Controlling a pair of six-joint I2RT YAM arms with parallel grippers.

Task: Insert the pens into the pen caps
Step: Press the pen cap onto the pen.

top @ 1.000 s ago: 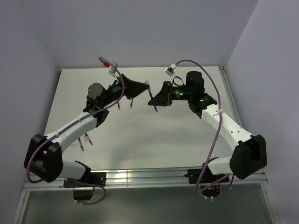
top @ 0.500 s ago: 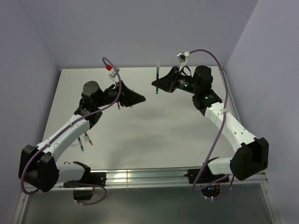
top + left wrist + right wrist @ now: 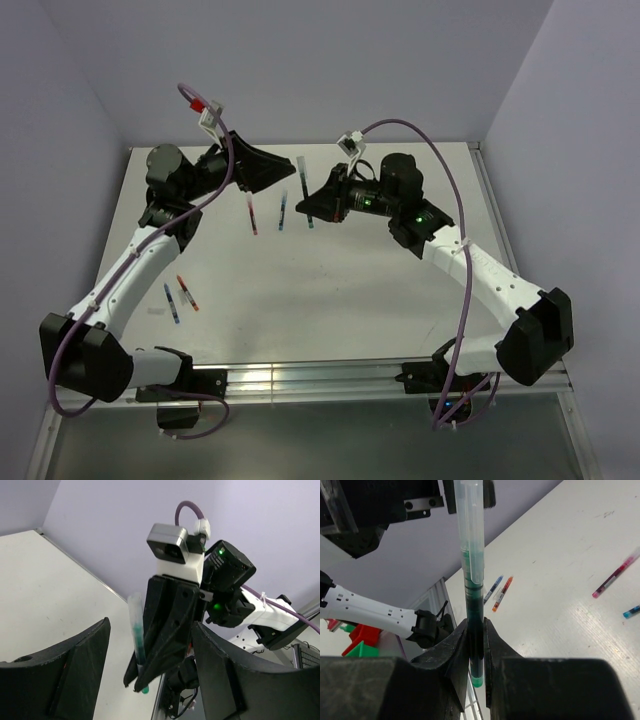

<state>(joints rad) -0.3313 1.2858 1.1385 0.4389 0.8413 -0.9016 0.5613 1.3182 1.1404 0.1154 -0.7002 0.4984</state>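
My right gripper [image 3: 309, 206] [image 3: 476, 626] is shut on a green pen [image 3: 474, 630] [image 3: 306, 190], held upright above the back middle of the table. A clear pen cap [image 3: 470, 530] sits over the pen's upper end. In the left wrist view the same green pen [image 3: 139, 650] stands against the right gripper's black fingers. My left gripper [image 3: 289, 165] [image 3: 150, 626] hangs wide open to the pen's left, with nothing between its fingers [image 3: 75, 665]. A red pen [image 3: 250, 215] and a blue pen [image 3: 283, 211] lie on the table below the two grippers.
Another blue pen [image 3: 172, 303] and a red pen [image 3: 187, 292] lie near the left arm's forearm [image 3: 130, 270]. The table's back edge [image 3: 300, 147] meets the wall just behind the grippers. A metal rail [image 3: 300, 380] runs along the near edge.
My left gripper has opened wide and pulled back to the left, away from the green pen. My right gripper swung to the back with the pen, then came back down toward the middle.
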